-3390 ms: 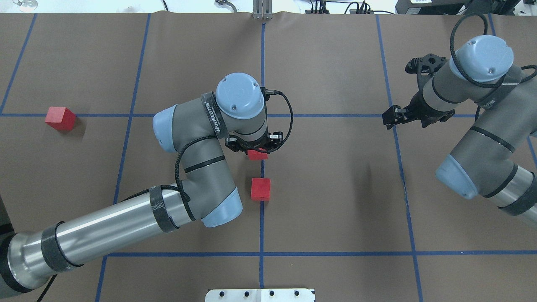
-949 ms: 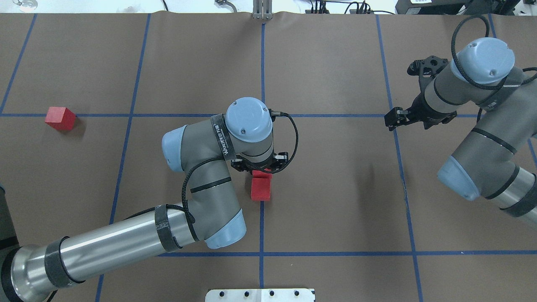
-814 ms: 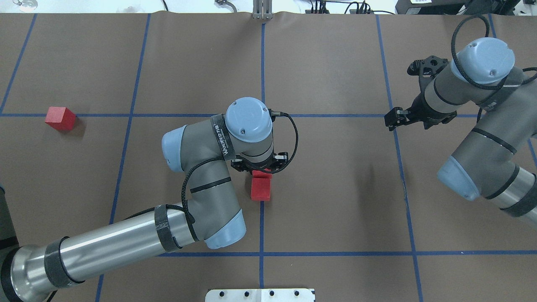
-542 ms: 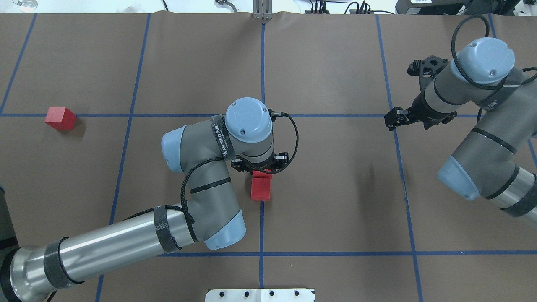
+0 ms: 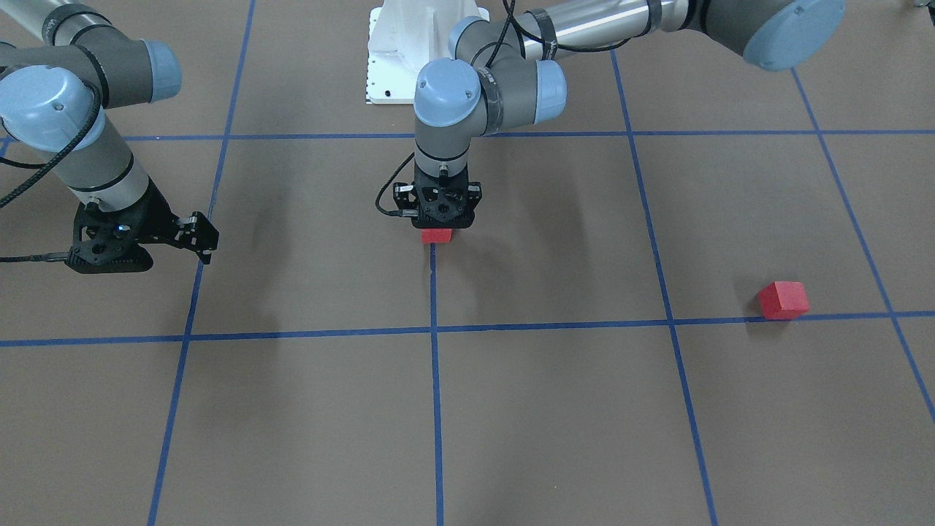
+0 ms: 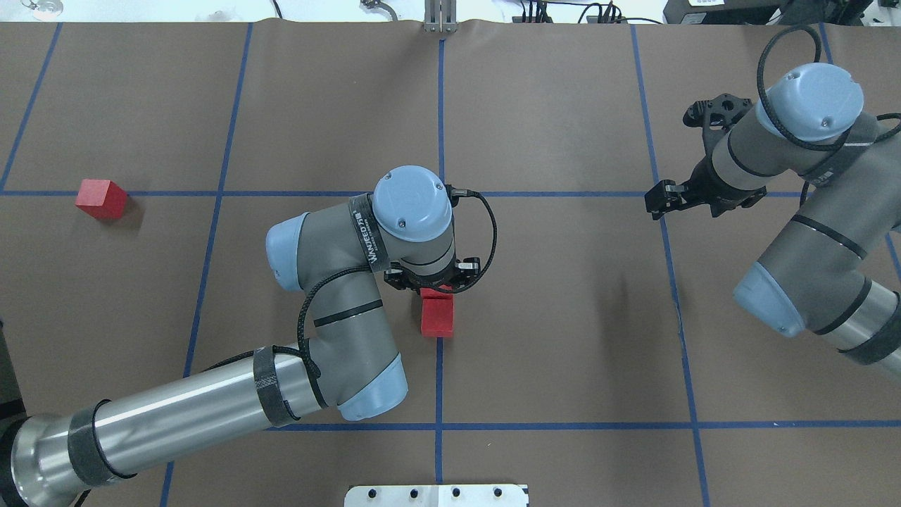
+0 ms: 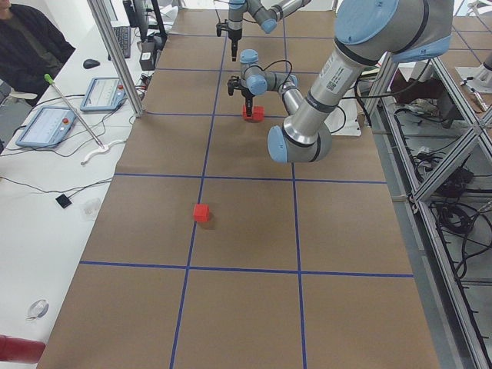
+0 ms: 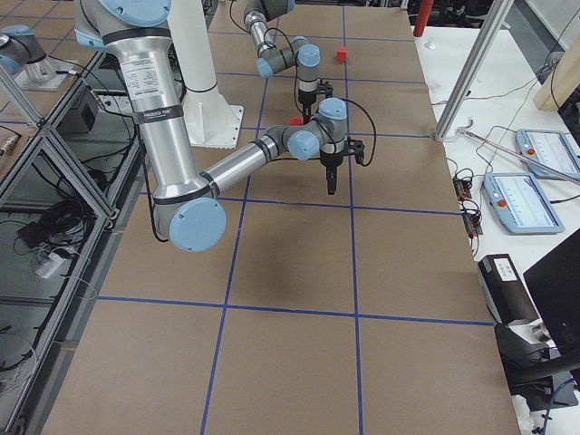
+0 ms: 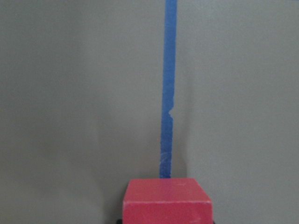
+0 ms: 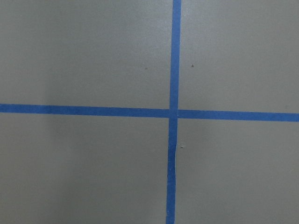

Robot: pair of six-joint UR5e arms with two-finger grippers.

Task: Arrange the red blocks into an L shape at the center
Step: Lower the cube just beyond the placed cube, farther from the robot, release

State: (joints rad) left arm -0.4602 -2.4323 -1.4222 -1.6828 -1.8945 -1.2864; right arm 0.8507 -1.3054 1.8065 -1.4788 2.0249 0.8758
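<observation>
Surface: brown paper tabletop [image 6: 563, 317], blue tape grid [image 6: 563, 426], aluminium posts [image 7: 115, 54] alongside | Red blocks [image 6: 437, 320]: three plain matte cubes, two touching on the center line [image 6: 440, 105], third block [image 6: 101, 198] far toward robot's left | Left gripper [image 6: 436, 282] right over one center block, cannot tell whether jaws grasp it; right gripper [image 6: 658, 201] jaws wide open, empty | Strap lettering [image 6: 366, 229] illegible.
</observation>
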